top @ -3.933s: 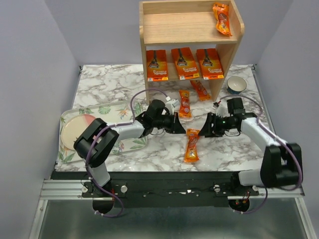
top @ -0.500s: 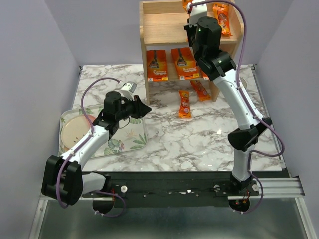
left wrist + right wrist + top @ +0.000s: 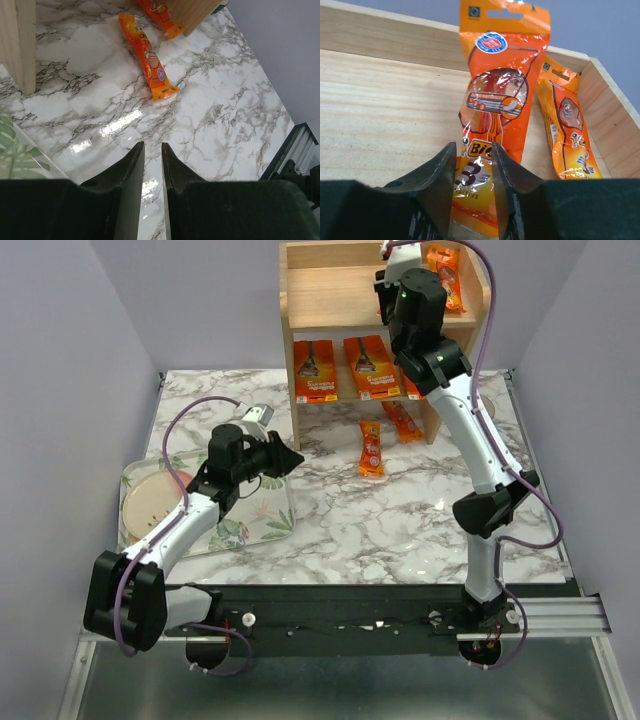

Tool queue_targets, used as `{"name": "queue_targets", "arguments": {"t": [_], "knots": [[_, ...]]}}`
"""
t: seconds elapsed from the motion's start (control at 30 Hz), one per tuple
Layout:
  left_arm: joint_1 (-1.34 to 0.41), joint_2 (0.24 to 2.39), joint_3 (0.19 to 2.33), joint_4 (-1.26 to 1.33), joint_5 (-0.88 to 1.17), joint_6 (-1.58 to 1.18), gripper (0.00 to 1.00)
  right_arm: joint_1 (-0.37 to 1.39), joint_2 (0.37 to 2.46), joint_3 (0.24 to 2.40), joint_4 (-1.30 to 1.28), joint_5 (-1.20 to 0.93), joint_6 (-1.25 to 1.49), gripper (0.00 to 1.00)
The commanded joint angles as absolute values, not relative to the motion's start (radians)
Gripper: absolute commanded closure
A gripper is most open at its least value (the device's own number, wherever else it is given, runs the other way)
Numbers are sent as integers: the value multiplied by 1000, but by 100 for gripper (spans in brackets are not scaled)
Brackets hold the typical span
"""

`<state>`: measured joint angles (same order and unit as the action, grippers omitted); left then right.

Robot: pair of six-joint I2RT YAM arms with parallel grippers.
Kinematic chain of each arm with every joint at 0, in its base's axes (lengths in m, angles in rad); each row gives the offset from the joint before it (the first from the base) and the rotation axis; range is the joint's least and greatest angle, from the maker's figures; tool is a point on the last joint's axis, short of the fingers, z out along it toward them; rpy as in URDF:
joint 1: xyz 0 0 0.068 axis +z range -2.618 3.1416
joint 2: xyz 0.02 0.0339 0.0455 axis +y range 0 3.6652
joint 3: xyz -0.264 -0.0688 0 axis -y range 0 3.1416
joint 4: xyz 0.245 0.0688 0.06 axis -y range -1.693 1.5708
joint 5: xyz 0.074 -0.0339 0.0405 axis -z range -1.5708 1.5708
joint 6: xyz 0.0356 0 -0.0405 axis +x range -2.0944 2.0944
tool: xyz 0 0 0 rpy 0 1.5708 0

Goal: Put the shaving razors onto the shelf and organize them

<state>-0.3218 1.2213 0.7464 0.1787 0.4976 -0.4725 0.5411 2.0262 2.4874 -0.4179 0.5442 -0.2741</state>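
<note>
A narrow razor pack (image 3: 495, 100) of crinkly, glossy orange film stands upright, pinched at its lower end between the right fingers (image 3: 442, 165), which are black and wedge-shaped. "Bic" and a large "3" read between them, with a round blue-and-red sticker and a hang slot up top. Just right of those fingers a second pack (image 3: 567, 135) of the same film lies on the pale, grained top board of the shelf (image 3: 385, 100), close to its side panel. The left fingers (image 3: 132, 165) sit almost together, only a thin slit between them, gripping nothing. Ahead of them a loose pack (image 3: 147, 57) lies flat on the shiny white-and-grey marble counter (image 3: 225, 115)
</note>
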Motion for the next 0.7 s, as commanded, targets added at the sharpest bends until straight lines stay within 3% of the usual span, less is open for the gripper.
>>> {"name": "queue_targets", "arguments": {"t": [0.0,0.47,0.67], "knots": [[-316,1241,781,199,500,-463,71,535,2020,2510,-403,502,-247,52],[-316,1279,801,210,500,-469,71,532,1862,2476,-308,474,-258,50],[-316,1279,782,221,499,-476,70,503,1858,2464,-325,402,-209,42]]}}
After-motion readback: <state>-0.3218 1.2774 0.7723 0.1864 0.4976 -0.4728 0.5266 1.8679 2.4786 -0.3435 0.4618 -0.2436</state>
